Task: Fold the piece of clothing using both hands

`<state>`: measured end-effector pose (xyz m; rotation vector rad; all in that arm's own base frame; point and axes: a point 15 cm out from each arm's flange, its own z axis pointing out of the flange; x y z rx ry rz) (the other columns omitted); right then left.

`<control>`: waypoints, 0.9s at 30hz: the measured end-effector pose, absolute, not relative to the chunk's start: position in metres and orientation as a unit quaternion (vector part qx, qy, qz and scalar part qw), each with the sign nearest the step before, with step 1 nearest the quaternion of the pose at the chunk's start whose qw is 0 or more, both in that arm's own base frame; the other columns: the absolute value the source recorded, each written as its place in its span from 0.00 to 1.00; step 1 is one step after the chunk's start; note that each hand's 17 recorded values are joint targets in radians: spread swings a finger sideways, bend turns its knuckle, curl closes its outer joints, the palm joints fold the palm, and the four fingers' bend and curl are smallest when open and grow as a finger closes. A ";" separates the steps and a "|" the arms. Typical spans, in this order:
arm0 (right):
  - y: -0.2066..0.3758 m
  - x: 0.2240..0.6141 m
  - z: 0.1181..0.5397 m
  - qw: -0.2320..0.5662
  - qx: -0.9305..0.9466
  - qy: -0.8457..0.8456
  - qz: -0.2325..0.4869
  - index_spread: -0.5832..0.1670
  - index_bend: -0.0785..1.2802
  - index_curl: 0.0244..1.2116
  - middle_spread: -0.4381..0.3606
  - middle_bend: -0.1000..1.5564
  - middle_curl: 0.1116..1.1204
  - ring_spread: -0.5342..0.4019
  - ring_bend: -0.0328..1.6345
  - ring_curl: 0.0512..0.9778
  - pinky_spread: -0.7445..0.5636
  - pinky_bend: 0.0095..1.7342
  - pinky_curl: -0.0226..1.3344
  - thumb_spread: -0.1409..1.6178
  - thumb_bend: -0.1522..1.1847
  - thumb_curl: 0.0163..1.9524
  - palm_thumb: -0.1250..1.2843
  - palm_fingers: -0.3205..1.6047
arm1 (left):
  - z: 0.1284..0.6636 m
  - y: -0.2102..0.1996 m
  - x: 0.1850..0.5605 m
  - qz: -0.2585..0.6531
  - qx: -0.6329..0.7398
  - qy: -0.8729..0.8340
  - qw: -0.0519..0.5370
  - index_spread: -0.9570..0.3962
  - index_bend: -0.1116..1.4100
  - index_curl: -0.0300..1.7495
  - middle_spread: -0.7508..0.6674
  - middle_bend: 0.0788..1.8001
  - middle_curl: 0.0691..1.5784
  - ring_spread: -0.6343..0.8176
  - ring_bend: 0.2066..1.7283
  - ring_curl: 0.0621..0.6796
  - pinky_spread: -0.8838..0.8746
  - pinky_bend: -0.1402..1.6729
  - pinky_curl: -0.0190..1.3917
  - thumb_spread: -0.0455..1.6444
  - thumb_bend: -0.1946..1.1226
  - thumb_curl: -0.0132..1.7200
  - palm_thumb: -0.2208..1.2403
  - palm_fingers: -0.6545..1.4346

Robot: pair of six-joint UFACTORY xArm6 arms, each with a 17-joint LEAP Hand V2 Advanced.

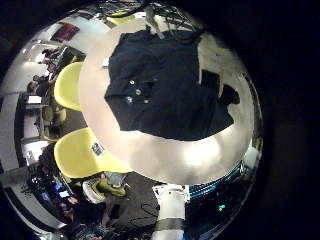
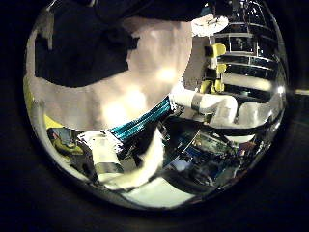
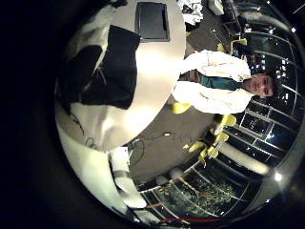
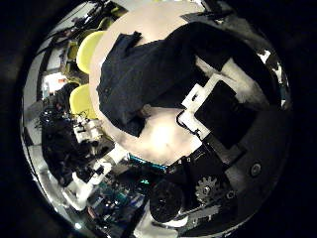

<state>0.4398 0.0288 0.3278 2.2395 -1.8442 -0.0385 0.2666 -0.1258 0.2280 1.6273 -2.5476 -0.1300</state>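
The right hand (image 4: 213,114) shows closest in its thumb side palm view: its black and white fingers (image 4: 230,111) reach out over the table (image 4: 163,134) and look relaxed and spread, holding nothing. Just beyond them the dark shirt (image 4: 134,74) lies on the round, light table, mostly flat, one sleeve toward the table's edge. The left little finger side palm view sees the shirt (image 1: 165,85) from high above, spread out, with small buttons on its front. The state of the left hand cannot be told. Yellow chairs (image 1: 68,85) stand beside the table, farther off.
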 end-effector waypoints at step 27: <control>0.030 0.437 0.338 0.114 0.766 -0.632 -0.011 0.39 0.83 0.77 0.32 0.80 0.82 0.29 0.80 0.90 0.40 0.60 0.97 0.70 0.11 0.45 0.78 0.70 | 0.151 -0.125 0.318 -0.089 0.569 -0.817 -0.024 0.57 0.21 0.43 0.37 0.40 0.50 0.21 0.57 0.44 0.34 0.44 0.34 0.59 0.17 0.21 0.44 0.76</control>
